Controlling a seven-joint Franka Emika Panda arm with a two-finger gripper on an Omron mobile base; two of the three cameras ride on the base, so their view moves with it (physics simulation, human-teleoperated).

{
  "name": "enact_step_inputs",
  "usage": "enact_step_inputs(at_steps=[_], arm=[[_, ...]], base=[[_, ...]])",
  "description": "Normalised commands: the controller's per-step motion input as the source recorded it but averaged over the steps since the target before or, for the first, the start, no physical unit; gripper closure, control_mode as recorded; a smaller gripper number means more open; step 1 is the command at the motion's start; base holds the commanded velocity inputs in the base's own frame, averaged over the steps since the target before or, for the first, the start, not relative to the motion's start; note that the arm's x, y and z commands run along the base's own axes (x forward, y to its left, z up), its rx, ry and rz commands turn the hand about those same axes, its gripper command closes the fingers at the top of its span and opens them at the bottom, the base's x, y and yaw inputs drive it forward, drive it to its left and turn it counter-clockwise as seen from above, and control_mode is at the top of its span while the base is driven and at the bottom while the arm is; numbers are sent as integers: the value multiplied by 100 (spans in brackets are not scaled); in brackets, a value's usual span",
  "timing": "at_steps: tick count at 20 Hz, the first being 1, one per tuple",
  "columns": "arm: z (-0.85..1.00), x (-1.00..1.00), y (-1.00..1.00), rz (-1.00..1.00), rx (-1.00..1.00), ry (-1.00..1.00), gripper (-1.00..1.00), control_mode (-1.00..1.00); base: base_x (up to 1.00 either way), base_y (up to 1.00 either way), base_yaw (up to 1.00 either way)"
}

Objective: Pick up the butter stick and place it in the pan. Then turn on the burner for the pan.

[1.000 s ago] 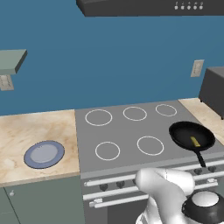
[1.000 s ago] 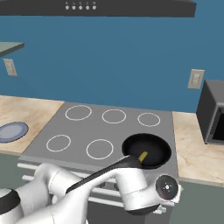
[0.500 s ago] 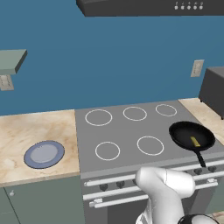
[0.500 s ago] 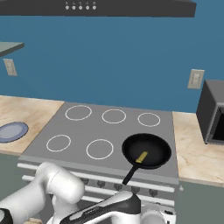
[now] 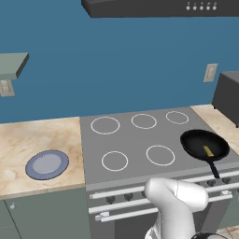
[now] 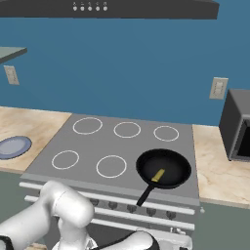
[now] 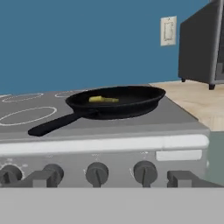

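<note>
The black pan [image 5: 193,142] [image 6: 174,163] rests on the stove's front right burner, its handle pointing out over the front edge. The yellow butter stick [image 5: 207,151] [image 6: 157,175] lies inside it. In the hand view the pan [image 7: 131,105] sits just above a row of dark knobs [image 7: 97,173] on the stove front, with the butter stick [image 7: 103,99] showing over the rim. My gripper [image 7: 112,179] is low in front of that knob panel, open, its fingertips [image 7: 37,178] wide apart with nothing between them. The left base view shows only the arm, not the hand.
A blue-grey plate [image 5: 46,164] [image 6: 12,146] lies on the counter left of the stove. A dark microwave [image 6: 237,124] [image 7: 201,41] stands on the right counter beside a wall outlet [image 7: 168,30]. A range hood [image 5: 158,7] hangs above.
The arm has swung down in front of the stove, taking the hand out of the left base view and partly out of the right one. The pan and the butter stick have not moved.
</note>
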Motion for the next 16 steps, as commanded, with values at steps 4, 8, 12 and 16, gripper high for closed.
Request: enact_step_inputs(at_steps=[4, 8, 12, 16], arm=[[-12, 0, 0, 1, 0, -15, -100, -100], [-11, 1, 0, 1, 0, -6, -100, -100], [-3, 17, 0, 0, 0, 0, -100, -100], [-8, 18, 0, 0, 1, 0, -100, -100]], base=[[0, 0, 0], [0, 0, 0], [0, 0, 0], [0, 0, 0]])
